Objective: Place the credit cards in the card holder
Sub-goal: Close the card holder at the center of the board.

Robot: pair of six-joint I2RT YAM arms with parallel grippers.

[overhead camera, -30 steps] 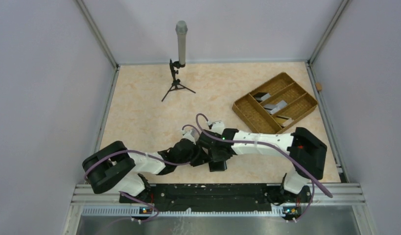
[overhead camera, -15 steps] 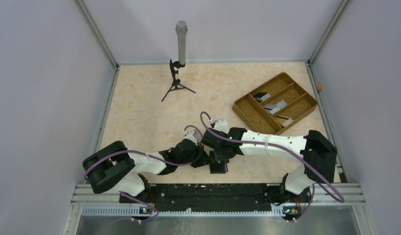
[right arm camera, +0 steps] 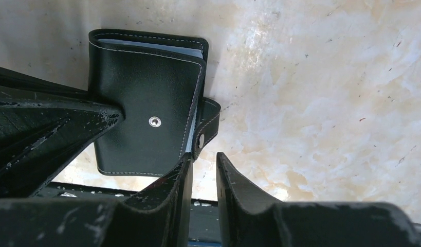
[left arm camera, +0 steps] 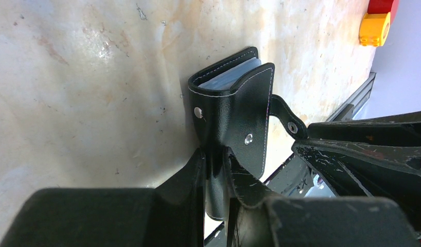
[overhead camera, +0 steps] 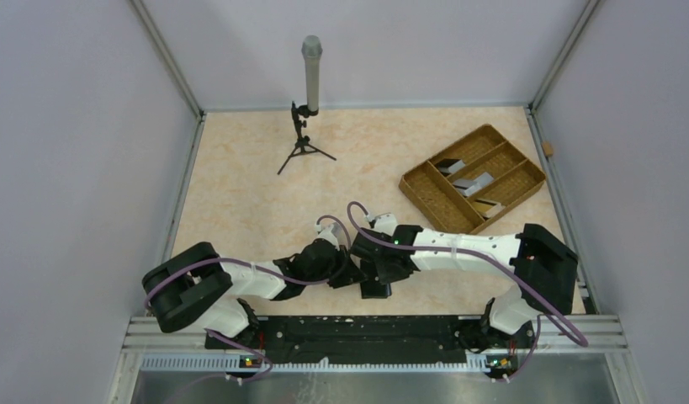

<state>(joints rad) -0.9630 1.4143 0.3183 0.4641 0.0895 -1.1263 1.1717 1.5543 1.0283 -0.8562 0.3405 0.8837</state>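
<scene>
The card holder (overhead camera: 375, 287), a black bifold wallet with white stitching, lies near the table's front edge between the two arms. My left gripper (left arm camera: 214, 154) is shut on its folded edge; pale blue lining (left arm camera: 231, 77) shows between the covers. The clasp tab (right arm camera: 208, 128) sticks out sideways, just past my right gripper (right arm camera: 204, 157). That gripper stands slightly open with nothing between its fingers, its left fingertip against the card holder's (right arm camera: 144, 103) cover edge. The credit cards, a pale grey one (overhead camera: 474, 181) and dark ones (overhead camera: 448, 166), lie in the brown woven tray (overhead camera: 425, 189).
A microphone on a small tripod (overhead camera: 307, 101) stands at the back centre. The woven divided tray sits at the back right near the wall. A metal rail (overhead camera: 366, 324) runs along the near edge. A red and yellow block (left arm camera: 375, 25) shows at the table's edge.
The right arm's forearm and elbow have shifted slightly right, with its gripper staying beside the card holder. The left arm and the card holder have not moved.
</scene>
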